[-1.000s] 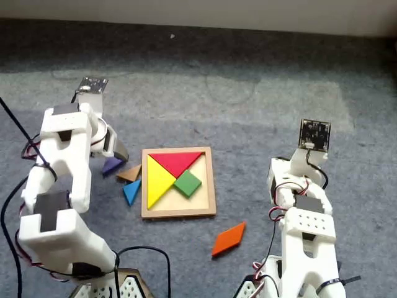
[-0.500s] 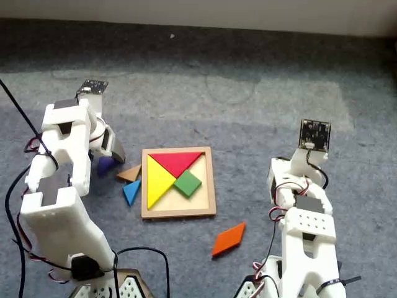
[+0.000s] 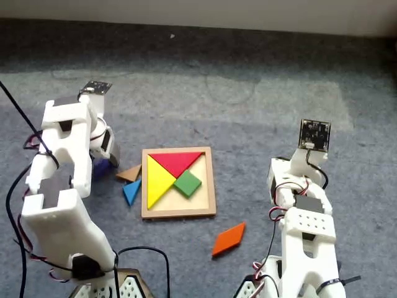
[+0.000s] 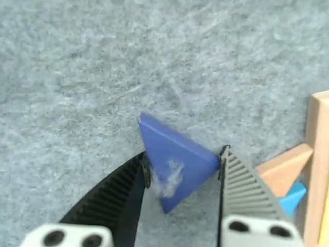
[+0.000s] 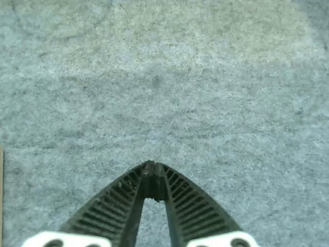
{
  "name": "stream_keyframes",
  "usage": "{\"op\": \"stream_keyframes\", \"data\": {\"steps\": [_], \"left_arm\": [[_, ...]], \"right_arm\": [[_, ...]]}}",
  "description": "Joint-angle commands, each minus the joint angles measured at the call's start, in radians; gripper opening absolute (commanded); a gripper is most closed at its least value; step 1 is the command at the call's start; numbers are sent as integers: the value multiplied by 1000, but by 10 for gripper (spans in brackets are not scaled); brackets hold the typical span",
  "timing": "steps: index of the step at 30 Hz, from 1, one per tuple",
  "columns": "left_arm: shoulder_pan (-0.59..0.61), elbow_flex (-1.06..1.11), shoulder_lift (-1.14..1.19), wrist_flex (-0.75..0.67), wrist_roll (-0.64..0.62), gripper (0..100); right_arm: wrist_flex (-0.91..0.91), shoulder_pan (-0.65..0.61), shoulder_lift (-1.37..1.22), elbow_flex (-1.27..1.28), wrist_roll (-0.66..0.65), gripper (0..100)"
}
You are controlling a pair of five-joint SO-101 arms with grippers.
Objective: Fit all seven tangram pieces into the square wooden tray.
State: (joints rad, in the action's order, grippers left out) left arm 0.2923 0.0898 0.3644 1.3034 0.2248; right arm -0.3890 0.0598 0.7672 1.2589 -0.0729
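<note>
So the square wooden tray is sat mid-bench between the two arms, with three pieces laid in it: one red triangle, one yellow triangle and one green square. That leaves four pieces out on the grey felt of the bench.

One tan triangle and one light blue triangle are found just beside the tray on the left arm's side. One orange parallelogram is lying near the tray's corner on the right arm's side, not touching it.

The last one, a dark blue triangle, is pinched from both sides by the left tool, just past the tan one. Whether it's lifted can't be told.

The right tool is closed tip to tip with nothing in it, held over bare felt well apart from the tray.
</note>
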Motion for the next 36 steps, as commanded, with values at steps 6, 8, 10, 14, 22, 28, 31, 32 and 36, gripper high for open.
{"op": "stream_keyframes", "data": {"steps": [6,8,10,14,22,28,31,32,36], "left_arm": [[-185,-42,-289,192,5,189],[-240,-33,-341,235,3,189],[-298,-2,-400,253,3,189],[-435,96,-507,252,3,189],[-699,188,-507,187,-106,192],[-837,197,-355,83,-161,192],[-878,200,-275,38,-161,193],[-886,200,-255,26,-161,193],[-889,191,-213,-14,-161,194]], "right_arm": [[22,10,28,-12,0,6],[22,15,28,-12,0,6],[22,24,28,-13,0,6],[22,70,28,-13,9,6],[22,139,36,-15,72,6],[67,139,36,-8,72,6],[76,139,36,-5,72,6],[76,139,36,-5,72,6],[76,139,35,-5,72,6]]}}
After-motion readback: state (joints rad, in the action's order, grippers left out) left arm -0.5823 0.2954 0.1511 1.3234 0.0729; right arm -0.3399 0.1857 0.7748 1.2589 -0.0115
